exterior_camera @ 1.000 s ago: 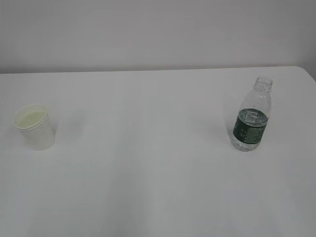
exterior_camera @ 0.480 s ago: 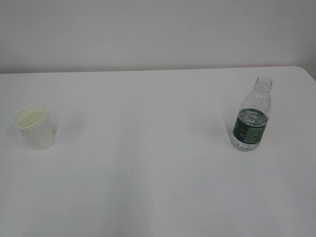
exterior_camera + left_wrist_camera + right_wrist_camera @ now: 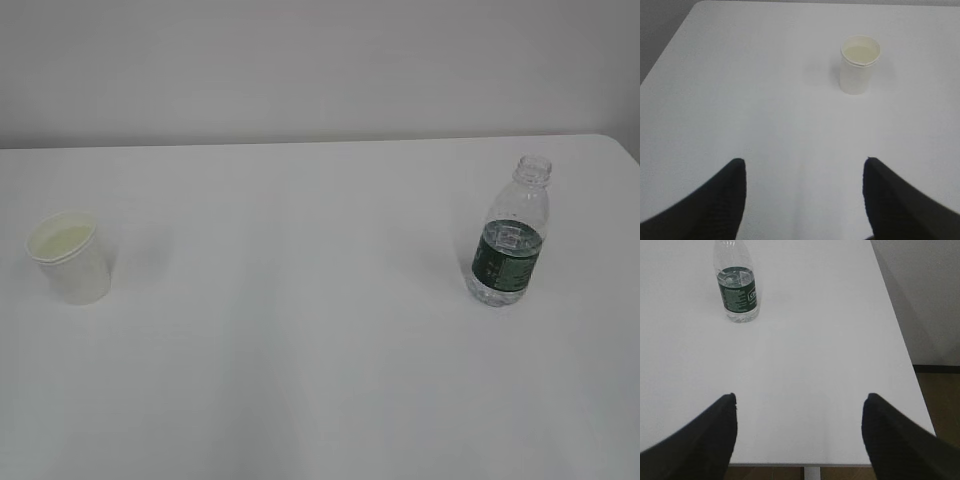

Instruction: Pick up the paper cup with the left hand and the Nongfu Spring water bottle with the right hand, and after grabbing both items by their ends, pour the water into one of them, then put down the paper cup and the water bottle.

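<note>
Standing upright, well apart on white table point(image 3: 300, 380): small white tapered paper cup point(image 3: 70, 257) far left, clear ribbed capless plastic bottle w/ dark green label point(image 3: 510, 245) far right. Hovering near edge, both black grippers, left point(image 3: 804, 172) & right point(image 3: 799, 407), fingers spread wide, holding nothing. Risking tip-over & spill if knocking light cup or open bottle on approach.

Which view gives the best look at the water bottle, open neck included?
The exterior view: the water bottle stands whole and upright on the table, capless neck and green label both visible. The right wrist view shows it larger but cuts off the neck at the top edge. The left wrist view misses it entirely.
</note>
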You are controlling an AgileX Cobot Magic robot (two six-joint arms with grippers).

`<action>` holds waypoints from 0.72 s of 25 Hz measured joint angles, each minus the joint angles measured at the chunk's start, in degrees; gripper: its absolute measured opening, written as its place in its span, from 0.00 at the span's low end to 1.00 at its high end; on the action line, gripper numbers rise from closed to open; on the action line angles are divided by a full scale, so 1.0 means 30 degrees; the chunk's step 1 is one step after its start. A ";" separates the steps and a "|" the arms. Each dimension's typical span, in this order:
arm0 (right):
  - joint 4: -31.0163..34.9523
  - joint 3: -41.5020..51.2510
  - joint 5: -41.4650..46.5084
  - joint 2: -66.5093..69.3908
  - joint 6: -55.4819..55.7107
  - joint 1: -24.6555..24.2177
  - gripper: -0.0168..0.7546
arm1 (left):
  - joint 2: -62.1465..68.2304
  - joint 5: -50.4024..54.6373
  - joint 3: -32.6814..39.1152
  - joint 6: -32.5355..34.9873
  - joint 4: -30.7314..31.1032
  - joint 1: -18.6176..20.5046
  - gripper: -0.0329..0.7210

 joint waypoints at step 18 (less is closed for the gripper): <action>0.0000 0.0000 0.0000 0.0000 0.0000 0.0000 0.79 | 0.0000 0.0000 0.0000 0.0000 0.0000 0.0000 0.74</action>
